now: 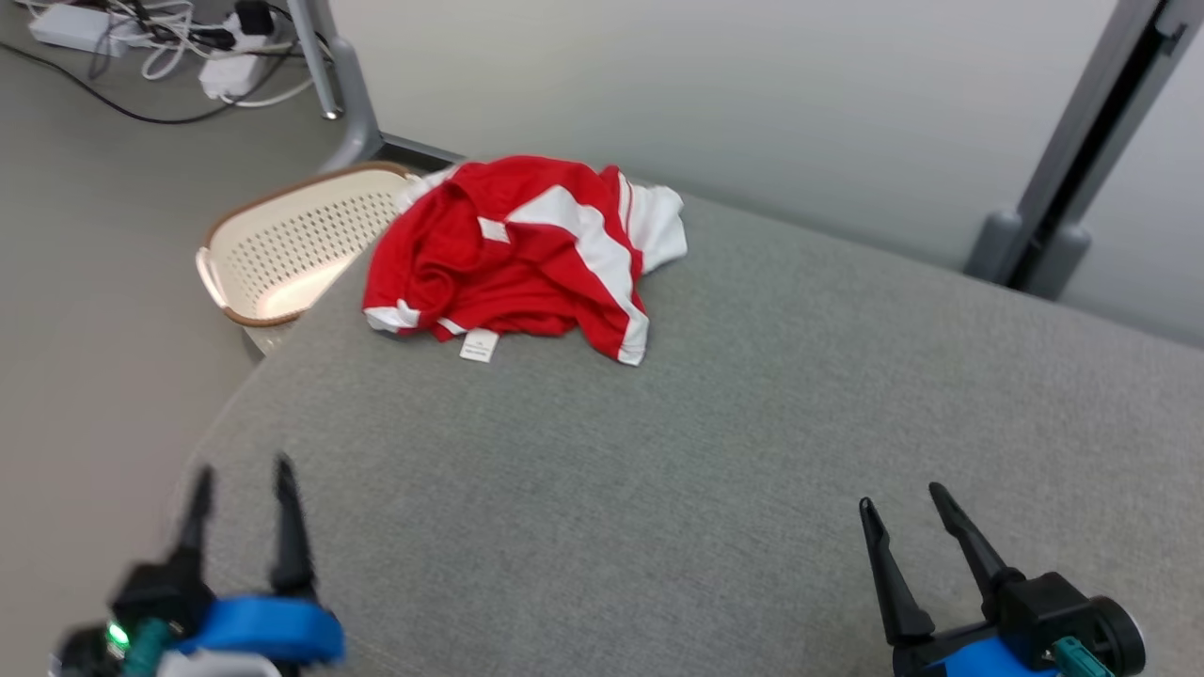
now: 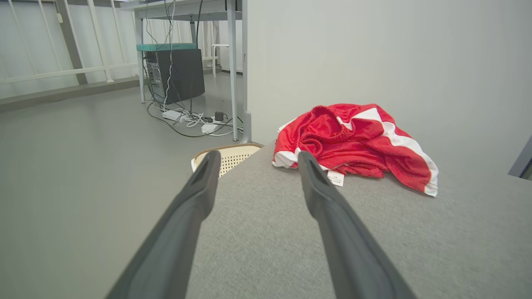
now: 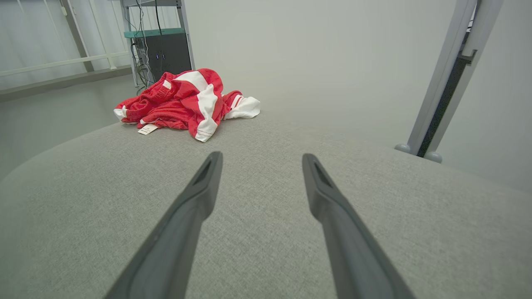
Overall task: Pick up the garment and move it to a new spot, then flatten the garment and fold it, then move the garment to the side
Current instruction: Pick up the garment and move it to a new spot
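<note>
The left gripper (image 1: 243, 470) and right gripper (image 1: 901, 498) each hold their fingers spread wide and empty above the near part of the grey pad (image 1: 658, 451), well apart from the crumpled red-and-white garment (image 1: 517, 259) lying at the pad's far left corner, near the basket (image 1: 282, 249).

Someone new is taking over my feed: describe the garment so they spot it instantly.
Start at the big grey fabric surface in front of the robot. At its far left corner, beside a cream perforated basket, lies a crumpled heap: the garment. Only it is bright red, with white bands and a small white tag.
</note>
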Robot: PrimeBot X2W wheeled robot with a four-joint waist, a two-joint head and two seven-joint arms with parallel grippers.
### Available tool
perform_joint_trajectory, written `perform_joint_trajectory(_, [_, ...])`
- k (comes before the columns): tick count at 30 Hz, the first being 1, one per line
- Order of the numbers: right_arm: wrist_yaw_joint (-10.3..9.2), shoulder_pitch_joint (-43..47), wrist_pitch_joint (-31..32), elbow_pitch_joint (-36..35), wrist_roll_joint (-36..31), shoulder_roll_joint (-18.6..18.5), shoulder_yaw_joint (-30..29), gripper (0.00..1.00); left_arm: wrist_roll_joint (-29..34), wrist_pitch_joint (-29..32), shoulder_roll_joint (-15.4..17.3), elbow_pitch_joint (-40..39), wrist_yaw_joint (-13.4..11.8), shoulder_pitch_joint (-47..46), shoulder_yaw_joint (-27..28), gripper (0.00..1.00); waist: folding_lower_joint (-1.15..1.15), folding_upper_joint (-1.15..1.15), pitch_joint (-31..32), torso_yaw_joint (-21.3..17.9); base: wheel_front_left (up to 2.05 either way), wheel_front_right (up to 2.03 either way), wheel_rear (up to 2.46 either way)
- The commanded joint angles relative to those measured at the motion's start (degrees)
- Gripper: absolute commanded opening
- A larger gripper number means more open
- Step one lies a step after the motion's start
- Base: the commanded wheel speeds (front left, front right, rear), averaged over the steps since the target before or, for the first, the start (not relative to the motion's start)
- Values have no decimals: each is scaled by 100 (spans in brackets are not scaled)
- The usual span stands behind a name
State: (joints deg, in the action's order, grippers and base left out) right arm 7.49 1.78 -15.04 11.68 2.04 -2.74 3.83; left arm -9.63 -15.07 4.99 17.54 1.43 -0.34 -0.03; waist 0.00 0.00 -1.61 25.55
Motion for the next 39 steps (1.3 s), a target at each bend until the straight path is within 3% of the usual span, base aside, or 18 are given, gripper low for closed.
perform_joint_trajectory(1, [1, -77, -21, -84, -76, -26, -51, 100, -44, -16, 114, -127, -45, -340, 134, 100, 0, 0, -92, -59, 0, 0, 0])
perform_joint_trajectory(6, [1, -230, -21, -290, -357, -25, -178, 100, -76, 55, 701, -440, 54, -1330, 470, 100, 0, 0, -550, -331, 0, 0, 0])
perform_joint_trajectory(11, [0, -433, -21, -413, -585, -26, -209, 100, -107, 585, 1273, -441, 208, -2626, 557, 100, 0, 0, -1060, -649, 0, 0, 0])
perform_joint_trajectory(18, [1, -778, -22, -598, -915, -25, -160, 100, -602, 1507, 1557, 481, 419, -4052, 537, 100, 0, 0, -1829, -1097, 0, 0, 0])
perform_joint_trajectory(27, [1, -988, -22, -898, -988, -25, -111, 100, -1194, 2435, 1402, 1981, 521, -4748, 457, 100, 0, 0, -2649, -1510, 0, 0, 0])
perform_joint_trajectory(39, [-4, -1078, -7, -933, -922, -38, -179, 100, -1476, 2181, 1362, 2928, 593, -5158, 269, 100, 0, 0, -3082, -1743, 0, 0, 0])
